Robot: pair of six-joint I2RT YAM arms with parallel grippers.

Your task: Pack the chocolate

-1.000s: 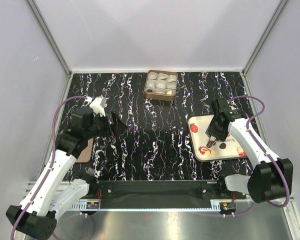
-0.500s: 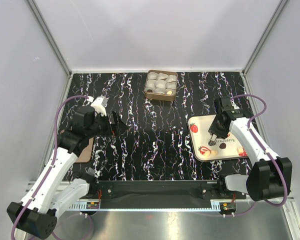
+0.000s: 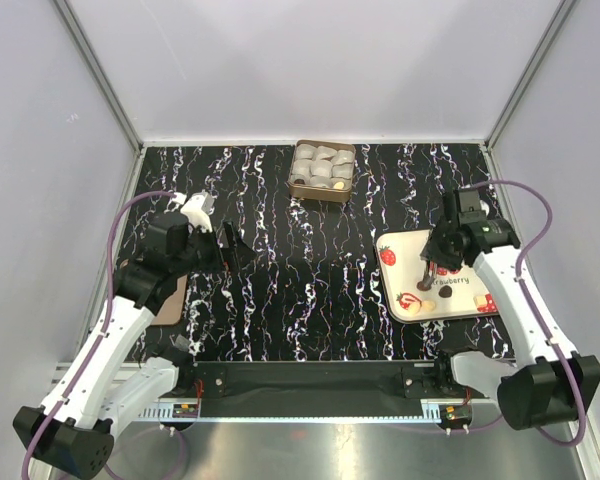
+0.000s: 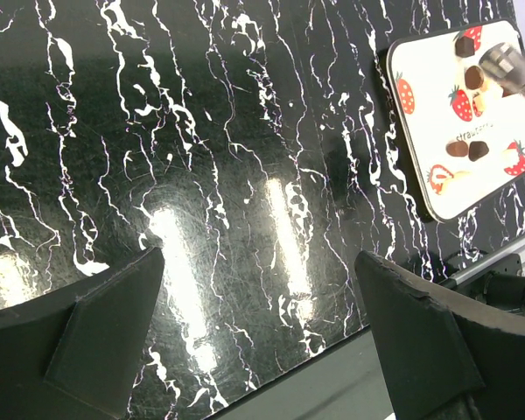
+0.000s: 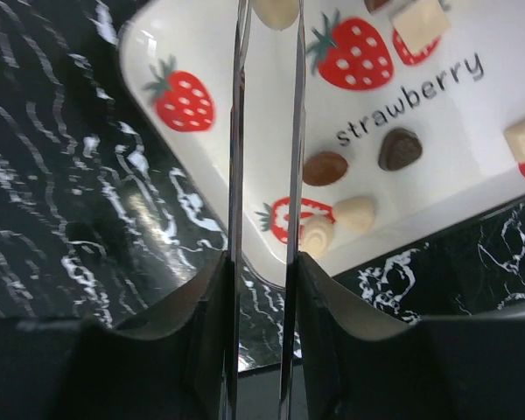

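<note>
Above the tray (image 3: 410, 240), right gripper (image 5: 262, 293) clamps tweezers (image 5: 238, 175) flanking a cream chocolate (image 5: 276, 10): pick-up step, steady lift likely next. Left gripper (image 4: 258, 315) gapes empty, well left of the tray.

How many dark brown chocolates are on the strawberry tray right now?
4 dark chocolates on the tray: a pair side by side just under the printed word, one above it beside a strawberry print, one further on by the tray's edge. More may be hidden.

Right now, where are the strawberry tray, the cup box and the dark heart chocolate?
strawberry tray (image 3: 408, 272), top view, bare white surface.
cup box (image 3: 320, 195), top view, near wall.
dark heart chocolate (image 5: 400, 149), right wrist view, its middle.
</note>
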